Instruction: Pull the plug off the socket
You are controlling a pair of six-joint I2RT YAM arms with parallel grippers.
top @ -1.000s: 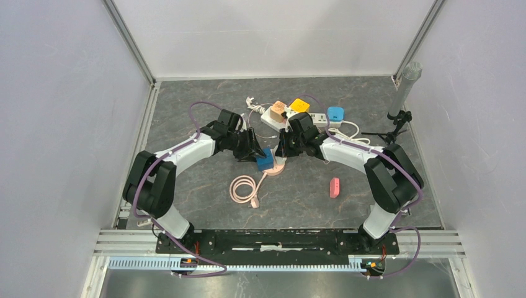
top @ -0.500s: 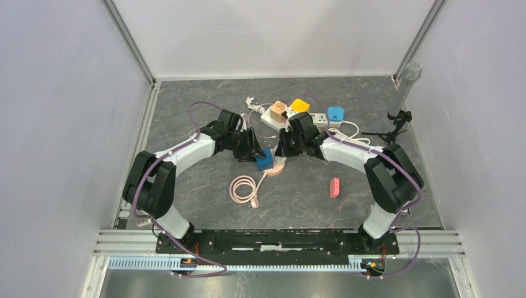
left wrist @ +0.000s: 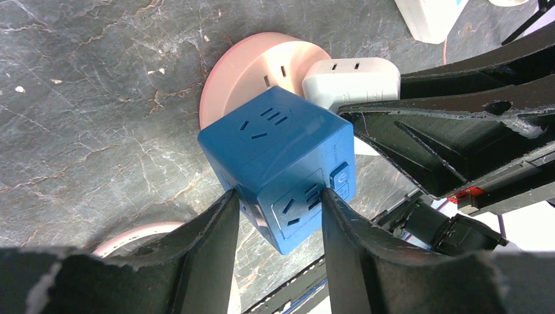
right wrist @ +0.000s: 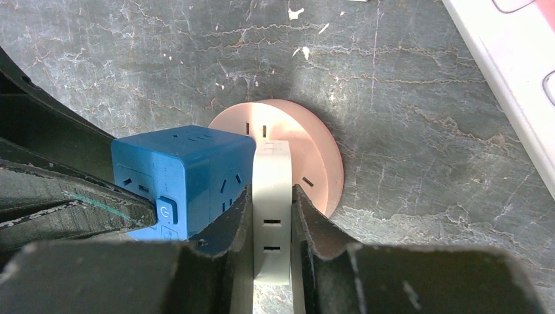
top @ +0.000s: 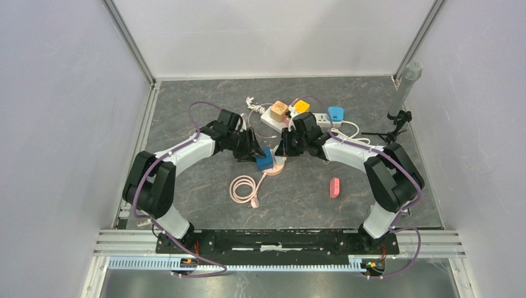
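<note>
blue cube-shaped plastic socket adapter (left wrist: 278,150): smooth, faint sheen | white rectangular plastic plug (right wrist: 271,196): smooth, matt | pink round plastic socket base (right wrist: 314,157): smooth, matt | dark grey marbled tabletop (right wrist: 425,98): stone-look, veined, dull | left gripper fingers (left wrist: 203,261): black plastic, scuffed edges

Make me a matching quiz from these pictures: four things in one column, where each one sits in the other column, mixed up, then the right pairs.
Things
1. blue cube socket
2. white plug
3. round pink socket
4. coiled pink cable

Places
A. lying loose on the table, nothing gripping it
B. between the jaws of the right arm
C. flat on the table, under the blue cube socket and white plug
D. between the jaws of the left arm

Pairs: 1-D, 2-B, 3-C, 4-A
</note>
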